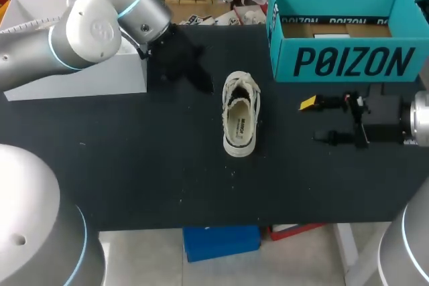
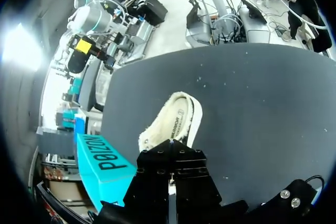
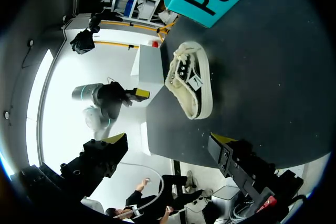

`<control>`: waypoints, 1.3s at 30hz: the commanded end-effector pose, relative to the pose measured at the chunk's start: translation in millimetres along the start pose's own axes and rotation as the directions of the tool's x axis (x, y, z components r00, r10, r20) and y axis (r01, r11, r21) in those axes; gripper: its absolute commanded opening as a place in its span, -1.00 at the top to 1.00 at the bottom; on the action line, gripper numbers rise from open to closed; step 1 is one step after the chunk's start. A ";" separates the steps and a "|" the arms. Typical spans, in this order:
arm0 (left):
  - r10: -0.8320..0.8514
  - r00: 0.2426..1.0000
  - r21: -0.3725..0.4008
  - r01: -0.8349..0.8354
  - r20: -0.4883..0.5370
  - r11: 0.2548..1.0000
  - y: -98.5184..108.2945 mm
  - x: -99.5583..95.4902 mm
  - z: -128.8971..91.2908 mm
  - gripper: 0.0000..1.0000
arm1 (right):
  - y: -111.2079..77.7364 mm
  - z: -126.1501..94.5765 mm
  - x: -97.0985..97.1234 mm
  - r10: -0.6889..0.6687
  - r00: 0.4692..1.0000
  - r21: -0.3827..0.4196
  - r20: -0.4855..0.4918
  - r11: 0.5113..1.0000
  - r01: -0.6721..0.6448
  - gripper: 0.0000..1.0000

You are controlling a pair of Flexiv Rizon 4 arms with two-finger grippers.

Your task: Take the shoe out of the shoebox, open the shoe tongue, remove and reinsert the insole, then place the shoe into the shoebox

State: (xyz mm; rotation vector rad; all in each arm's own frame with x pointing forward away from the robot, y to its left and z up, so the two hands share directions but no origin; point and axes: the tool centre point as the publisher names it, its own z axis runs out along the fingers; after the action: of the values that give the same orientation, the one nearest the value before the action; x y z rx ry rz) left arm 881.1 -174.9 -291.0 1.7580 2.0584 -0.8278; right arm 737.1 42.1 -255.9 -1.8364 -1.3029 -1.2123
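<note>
looks past the first step, with the shoe (image 1: pixel 240 115) out of the shoebox (image 1: pixel 342 61) and resting sole-down in the middle of the table (image 1: pixel 134 165), toe toward 12 o'clock, heel toward 6, touched by neither arm. judged next in line: opening the tongue, mostly hidden under the laces (image 1: pixel 240 88), then drawing out the insole (image 1: pixel 240 125) seen through the collar.

calls for bringing in the right gripper (image 1: pixel 314 120) from 3 o'clock of the shoe, near it but apart, fingers spread wide and grasping nothing. probably needs one pincer pinning the heel end while the other peels the tongue back toward 12, given how easily so light a canvas thing might skid or tip. finds the left gripper (image 1: pixel 201 84) at about 10 o'clock of the shoe, a short way off, clenched on nothing by the look of the left wrist view.

as for the surface: dark and matte, likely lending a little grip under the sole. keeps the shoebox at 2 o'clock of the shoe, open side up, near the far edge. has a white box (image 1: pixel 87 78) out at 10 o'clock, beyond the left gripper. for room: well apart from both boxes, so an approach from 3 or 9 o'clock should meet nothing.
</note>
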 end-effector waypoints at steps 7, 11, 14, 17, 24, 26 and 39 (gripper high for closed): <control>-0.124 0.989 -0.081 0.131 0.076 0.988 -18.7 38.7 -35.3 0.73 | 0.5 0.8 0.5 0.001 1.000 0.000 0.002 1.000 -0.001 -1.00; -0.129 0.989 -0.074 0.134 0.079 0.988 -21.6 43.4 -38.6 -1.00 | 0.5 0.8 0.5 0.001 1.000 0.000 0.002 1.000 -0.001 -1.00; -0.129 0.989 -0.074 0.134 0.079 0.988 -21.6 43.4 -38.6 -1.00 | 0.5 0.8 0.5 0.001 1.000 0.000 0.002 1.000 -0.001 -1.00; -0.129 0.989 -0.074 0.134 0.079 0.988 -21.6 43.4 -38.6 -1.00 | 0.5 0.8 0.5 0.001 1.000 0.000 0.002 1.000 -0.001 -1.00; -0.183 0.979 -0.069 0.189 0.091 0.979 -24.8 49.5 -34.9 -1.00 | 0.5 0.8 0.5 0.001 1.000 0.000 0.002 1.000 -0.001 -1.00; -0.346 0.928 -0.009 0.351 0.135 0.936 -28.7 58.5 -32.1 -1.00 | 0.5 0.8 0.5 0.001 1.000 0.000 0.002 1.000 -0.001 -1.00; -0.837 0.477 0.151 0.837 0.269 0.525 -47.2 83.9 -62.4 -1.00 | 0.5 0.8 0.5 0.001 1.000 0.000 0.002 1.000 -0.001 -1.00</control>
State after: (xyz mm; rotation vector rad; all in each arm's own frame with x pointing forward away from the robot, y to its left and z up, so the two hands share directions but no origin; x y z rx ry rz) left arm 837.7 -86.2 -281.8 0.9914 2.4818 -1.0933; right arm 737.1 42.1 -255.9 -1.8363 -1.3030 -1.2123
